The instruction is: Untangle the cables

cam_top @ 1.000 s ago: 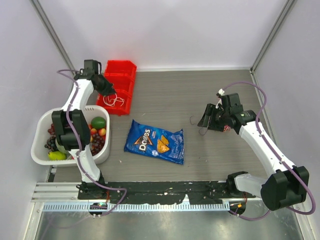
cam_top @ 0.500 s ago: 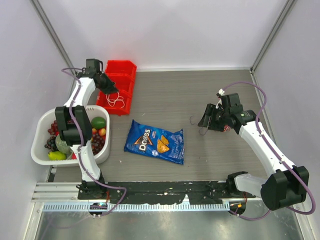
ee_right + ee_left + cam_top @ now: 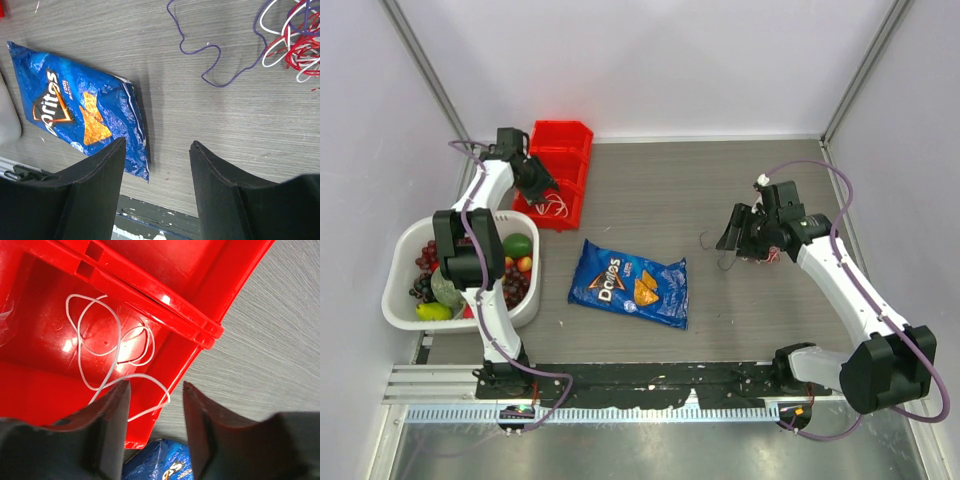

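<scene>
One white cable (image 3: 115, 347) lies in loose loops inside the red bin (image 3: 45, 385), one loop hanging over the bin's rim. My left gripper (image 3: 155, 385) hovers open just above that rim, and the loop passes beside its left finger without being pinched. In the top view the left gripper (image 3: 542, 187) is over the white cable (image 3: 556, 206). A tangle of red, white and bluish cables (image 3: 295, 37) lies on the table, with a thin bluish cord (image 3: 200, 50) trailing from it. My right gripper (image 3: 157, 142) is open and empty above the table; in the top view the right gripper (image 3: 732, 232) covers most of that tangle.
A blue chip bag (image 3: 630, 283) lies mid-table between the arms. A white basket (image 3: 405, 250) of fruit stands at the left, by the left arm's base. The red bin (image 3: 560, 150) sits against the back-left wall. Walls close in the table's sides.
My left gripper has opened and let go of the white cable, which now rests in the red bin. The right arm has barely moved.
</scene>
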`<act>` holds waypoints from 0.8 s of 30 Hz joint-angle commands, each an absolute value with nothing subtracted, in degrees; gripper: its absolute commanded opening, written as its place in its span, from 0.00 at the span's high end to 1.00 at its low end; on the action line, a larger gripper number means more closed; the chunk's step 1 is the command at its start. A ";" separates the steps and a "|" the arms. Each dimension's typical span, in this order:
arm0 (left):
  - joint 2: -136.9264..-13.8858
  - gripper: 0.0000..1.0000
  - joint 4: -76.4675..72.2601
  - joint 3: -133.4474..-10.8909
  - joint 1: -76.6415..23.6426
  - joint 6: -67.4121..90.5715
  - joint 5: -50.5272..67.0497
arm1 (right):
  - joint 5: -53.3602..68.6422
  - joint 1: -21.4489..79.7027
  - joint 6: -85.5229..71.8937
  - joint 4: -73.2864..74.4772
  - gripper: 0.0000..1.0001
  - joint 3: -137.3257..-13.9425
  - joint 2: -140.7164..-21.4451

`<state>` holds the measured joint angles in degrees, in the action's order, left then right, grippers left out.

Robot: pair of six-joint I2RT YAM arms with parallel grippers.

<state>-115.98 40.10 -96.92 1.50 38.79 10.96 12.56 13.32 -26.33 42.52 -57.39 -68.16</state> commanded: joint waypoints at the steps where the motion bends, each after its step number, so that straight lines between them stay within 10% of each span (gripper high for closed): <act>1: -110.93 0.45 38.24 -96.16 1.32 37.44 11.42 | 10.90 13.18 -29.43 43.33 0.41 -61.70 -69.87; 14: -96.34 0.07 34.55 -87.20 0.53 39.02 25.38 | -10.11 7.40 -30.95 51.85 0.40 -69.17 -81.56; 24: -85.17 0.14 28.39 -77.35 -8.69 38.23 35.41 | -2.55 2.29 -19.78 44.83 0.35 -64.78 -93.32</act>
